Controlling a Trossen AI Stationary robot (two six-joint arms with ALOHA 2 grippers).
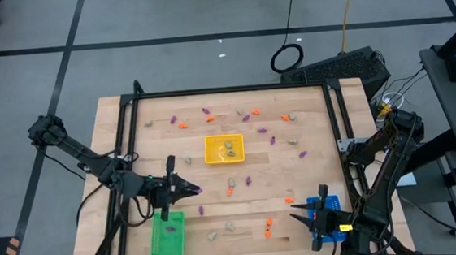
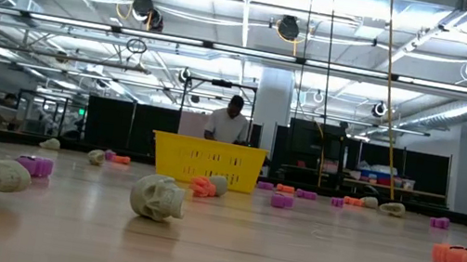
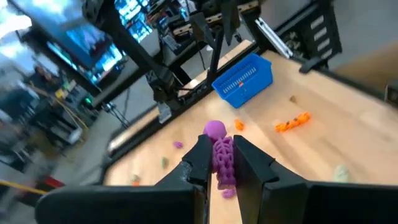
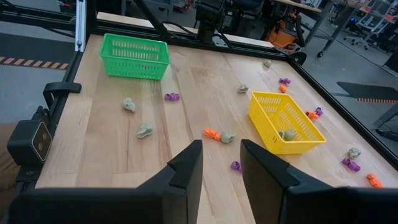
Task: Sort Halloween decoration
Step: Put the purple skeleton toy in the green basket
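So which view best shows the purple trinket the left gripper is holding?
The left wrist view: the purple trinket sits clamped between the left gripper fingers, close up. In the high view it is only a speck at the gripper tip. The low and right wrist views do not show it.

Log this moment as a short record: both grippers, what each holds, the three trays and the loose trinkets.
left gripper: shut on purple trinket, near green tray
right gripper: open, empty, over blue tray
yellow tray: mid-table, holds pale skulls
green tray contents: one purple piece
loose trinkets: orange, purple and pale pieces scattered over the wooden table
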